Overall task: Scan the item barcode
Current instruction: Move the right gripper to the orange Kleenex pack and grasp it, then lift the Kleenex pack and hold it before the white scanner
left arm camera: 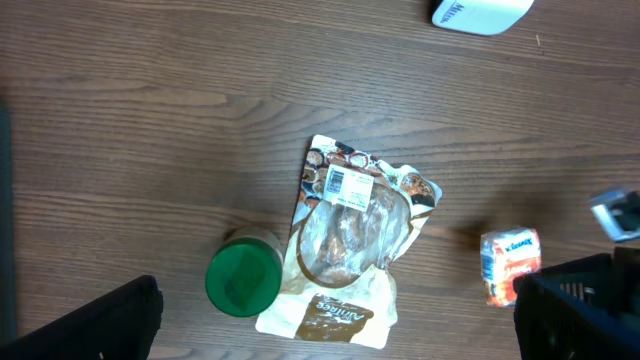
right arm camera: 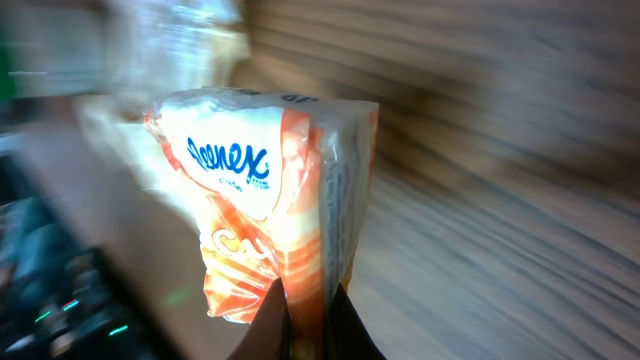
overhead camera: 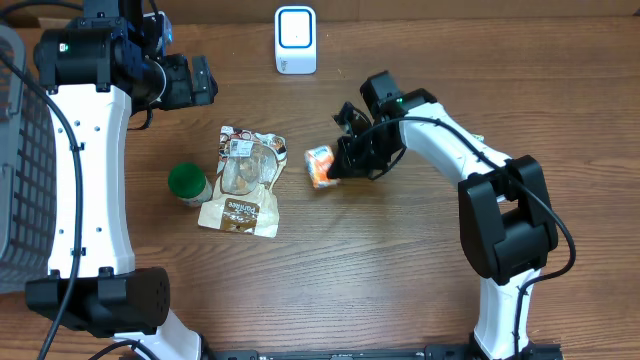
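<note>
Right jaws: closed on the tissue pack [right arm camera: 270,200], pinching its lower edge. The right wrist view shows the blue brand print on the white and orange wrapper, facing the camera; the background there is smeared, so I cannot tell whether the pack rests on the worktop [overhead camera: 400,270] or hangs just above it. From overhead, the pack [overhead camera: 320,166] sits at the tip of the right arm [overhead camera: 440,140], near the middle of the worktop.

Left jaws: wide open, holding nothing, high over the far left part of the worktop. Their dark fingers [left arm camera: 80,320] frame the bottom corners of the left wrist view.

Just left of the pack, apart from it, a snack pouch [overhead camera: 245,180] lies flat, white barcode label up. A green-lidded jar [overhead camera: 187,183] stands touching the pouch's left edge. The white scanner [overhead camera: 295,40] stands at the far edge, well apart from the pack. A grey basket [overhead camera: 20,150] sits at the left border.
</note>
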You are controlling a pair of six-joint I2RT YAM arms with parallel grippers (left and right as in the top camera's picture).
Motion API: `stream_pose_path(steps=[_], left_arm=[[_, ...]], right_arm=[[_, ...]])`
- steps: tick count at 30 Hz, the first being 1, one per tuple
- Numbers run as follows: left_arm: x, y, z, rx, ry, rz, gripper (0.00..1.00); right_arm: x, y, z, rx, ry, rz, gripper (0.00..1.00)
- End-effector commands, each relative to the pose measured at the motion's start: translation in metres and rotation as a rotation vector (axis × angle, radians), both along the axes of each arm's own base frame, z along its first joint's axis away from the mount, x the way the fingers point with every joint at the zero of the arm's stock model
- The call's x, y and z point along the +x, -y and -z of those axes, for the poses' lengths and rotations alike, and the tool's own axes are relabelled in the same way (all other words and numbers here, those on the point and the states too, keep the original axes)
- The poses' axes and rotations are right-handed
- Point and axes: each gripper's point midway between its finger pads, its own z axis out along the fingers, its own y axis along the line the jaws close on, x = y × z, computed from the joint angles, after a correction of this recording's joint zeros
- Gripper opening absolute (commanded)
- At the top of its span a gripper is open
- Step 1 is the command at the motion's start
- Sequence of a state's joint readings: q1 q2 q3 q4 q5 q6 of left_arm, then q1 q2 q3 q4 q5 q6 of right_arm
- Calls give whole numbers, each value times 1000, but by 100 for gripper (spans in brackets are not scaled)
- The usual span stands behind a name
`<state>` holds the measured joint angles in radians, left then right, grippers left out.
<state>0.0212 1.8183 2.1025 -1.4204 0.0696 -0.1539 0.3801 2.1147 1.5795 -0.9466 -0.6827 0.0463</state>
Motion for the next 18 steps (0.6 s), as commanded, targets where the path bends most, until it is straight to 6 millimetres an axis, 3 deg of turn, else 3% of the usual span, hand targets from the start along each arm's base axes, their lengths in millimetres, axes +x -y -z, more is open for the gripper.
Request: stream_pose_path(steps=[1,4,8,10,15,18], left_arm=[[-1,-2,-3,3,9,-11,100],[-1,-2,-3,3,9,-11,100],[-1,-2,-3,3,9,-11,100],[-1,-2,-3,3,9,-11,100],[-1,-2,-3,3,9,-11,100],[-1,-2,-3,3,9,-11,99]], right_arm=[[8,-21,-70,350,3,-50,4],[14,-16,-110,557,-28,-46,4],[24,8,-172,880,-59,-52,4],[35,21,-179,867,-116,12,4],[48,31,-201,859,-158,60,4],[54,30,-235,863,-130,46,4]])
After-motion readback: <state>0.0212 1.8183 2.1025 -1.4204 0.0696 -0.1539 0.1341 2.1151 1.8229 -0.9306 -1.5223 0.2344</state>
